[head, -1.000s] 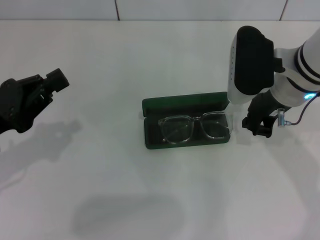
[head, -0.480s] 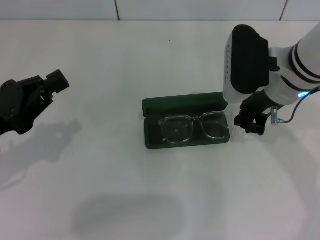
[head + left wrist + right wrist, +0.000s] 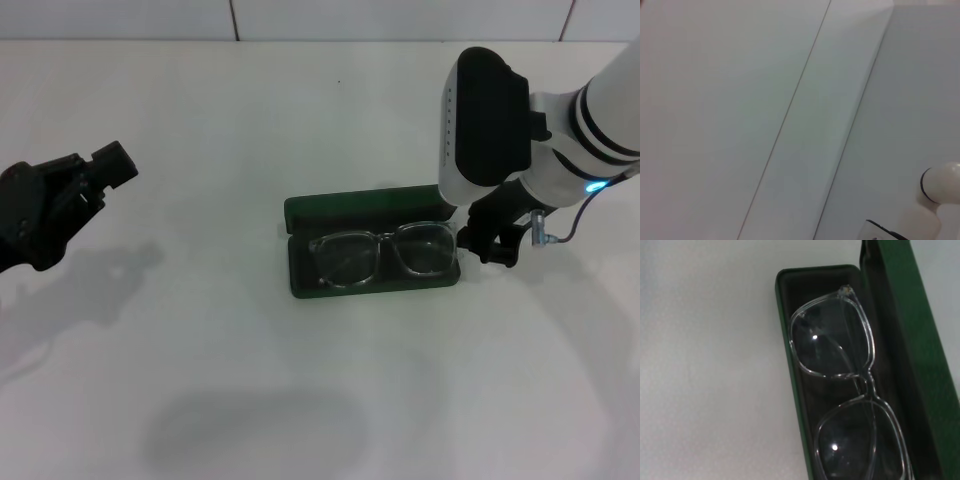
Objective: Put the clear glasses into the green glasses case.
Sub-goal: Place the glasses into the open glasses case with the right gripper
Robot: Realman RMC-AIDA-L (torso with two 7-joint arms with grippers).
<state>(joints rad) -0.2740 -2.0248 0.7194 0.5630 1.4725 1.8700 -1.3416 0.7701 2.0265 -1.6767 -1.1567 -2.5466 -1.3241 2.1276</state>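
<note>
The clear glasses [image 3: 385,255] lie folded in the tray of the green glasses case [image 3: 371,211], whose lid stands open on the table [image 3: 300,100]. The right pincer [image 3: 488,240] sits just beside the case's end, at the frame's corner nearest it; whether it is clenched or released, I cannot tell. The left pincer [image 3: 112,163] hangs well apart, idle, nearly closed. If the right pincer pulls away while snagging that corner, the frame could lift out or the light case could slide.
</note>
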